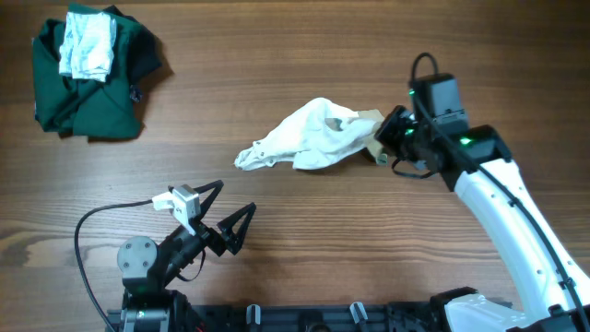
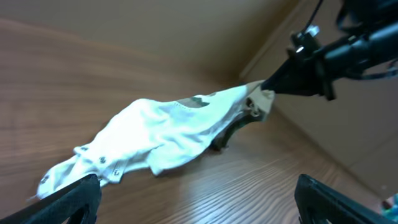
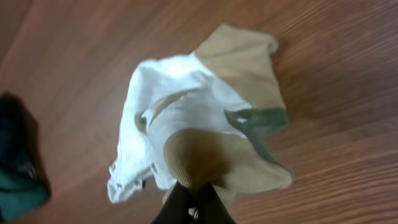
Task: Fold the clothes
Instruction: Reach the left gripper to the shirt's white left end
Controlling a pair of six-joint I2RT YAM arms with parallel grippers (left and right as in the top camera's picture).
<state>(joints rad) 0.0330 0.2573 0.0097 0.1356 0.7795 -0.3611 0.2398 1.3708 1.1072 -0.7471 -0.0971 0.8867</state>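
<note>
The clothes [image 1: 313, 136] are one small white garment with a khaki-tan part and green trim, lying crumpled mid-table. Its tan end is lifted off the wood, pinched in my right gripper [image 1: 387, 136], which is shut on it. In the right wrist view the tan fabric [image 3: 205, 158] bunches right at the closed fingertips of the right gripper [image 3: 194, 190]. From the left wrist view the clothes [image 2: 161, 137] stretch up toward the right gripper [image 2: 283, 81]. My left gripper [image 1: 229, 219] stands open near the front edge, apart from the cloth, with nothing between its fingers [image 2: 71, 199].
A large dark green garment [image 1: 92, 88] lies at the back left with a plain whitish folded cloth [image 1: 88, 44] on top. Bare wooden table [image 1: 277, 55] surrounds the clothes. A black cable [image 1: 88, 231] loops beside the left arm's base.
</note>
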